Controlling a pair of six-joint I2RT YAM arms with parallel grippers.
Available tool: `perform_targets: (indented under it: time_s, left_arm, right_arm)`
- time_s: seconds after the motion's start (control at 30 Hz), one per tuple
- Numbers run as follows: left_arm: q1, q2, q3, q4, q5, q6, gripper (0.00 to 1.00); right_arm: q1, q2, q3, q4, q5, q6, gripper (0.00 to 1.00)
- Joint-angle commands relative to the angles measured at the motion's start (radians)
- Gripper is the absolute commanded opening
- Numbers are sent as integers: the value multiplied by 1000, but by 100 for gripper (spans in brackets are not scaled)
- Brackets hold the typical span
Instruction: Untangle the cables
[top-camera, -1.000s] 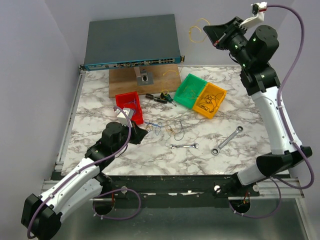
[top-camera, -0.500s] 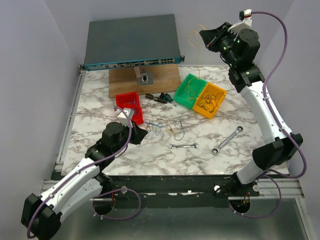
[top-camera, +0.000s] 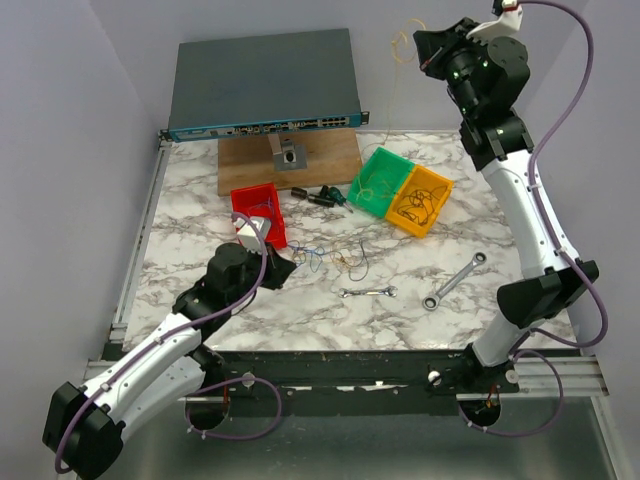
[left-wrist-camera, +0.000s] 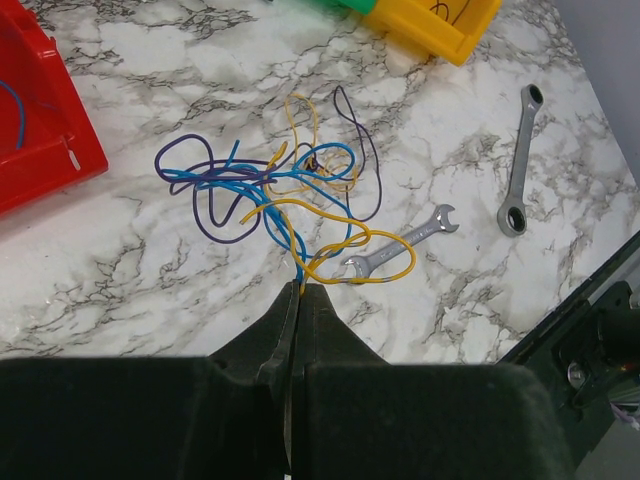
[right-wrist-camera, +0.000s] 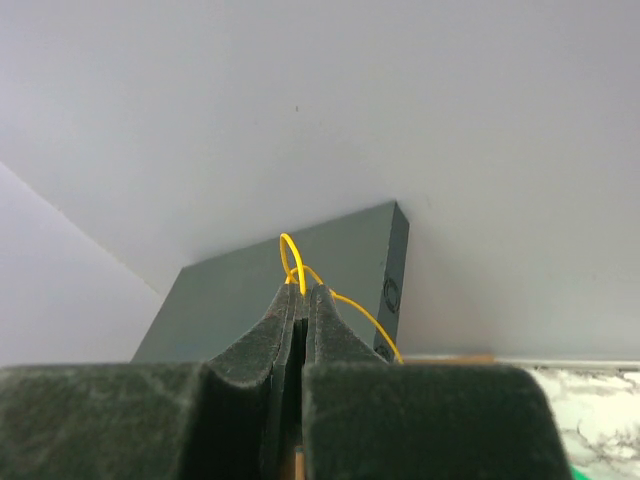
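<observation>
With left gripper (left-wrist-camera: 297, 291) pinched shut on the cables (left-wrist-camera: 296, 186), right gripper (right-wrist-camera: 299, 291) clamped on a yellow cable (right-wrist-camera: 291, 252) far-right: draw apart slowly

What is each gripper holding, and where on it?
Left gripper: pinches the cable tangle by blue and yellow strands at its near edge. Right gripper: a yellow cable up in the air, pinched at a bend, with a small loop poking past the tips.
</observation>
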Motion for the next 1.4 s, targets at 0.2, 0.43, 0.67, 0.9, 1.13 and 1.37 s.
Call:
perform_targets:
  time_s: [0.2, 0.43, 0.67, 0.9, 1.13, 1.37]
  left_arm:
    - [-4, 11, 40, 18, 12, 12, 0]
    - [-5, 12, 39, 16, 13, 12, 0]
    - [-7, 10, 38, 9, 7, 17, 0]
    - [-7, 16, 41, 9, 12, 18, 0]
    - [-7, 14, 35, 15, 15, 15, 0]
    - [-6, 4, 16, 23, 13, 10, 0]
  right_arm:
    - [-2, 53, 161, -50, 56, -54, 1]
    - [-1, 32, 61, -44, 88, -62, 1]
    - [-1, -36, -234, 64, 94, -10, 1]
    - [-2, -42, -428, 144, 49, 70, 1]
    - [-1, 8, -465, 137, 41, 104, 1]
    - [-1, 2, -636, 139, 23, 180, 1]
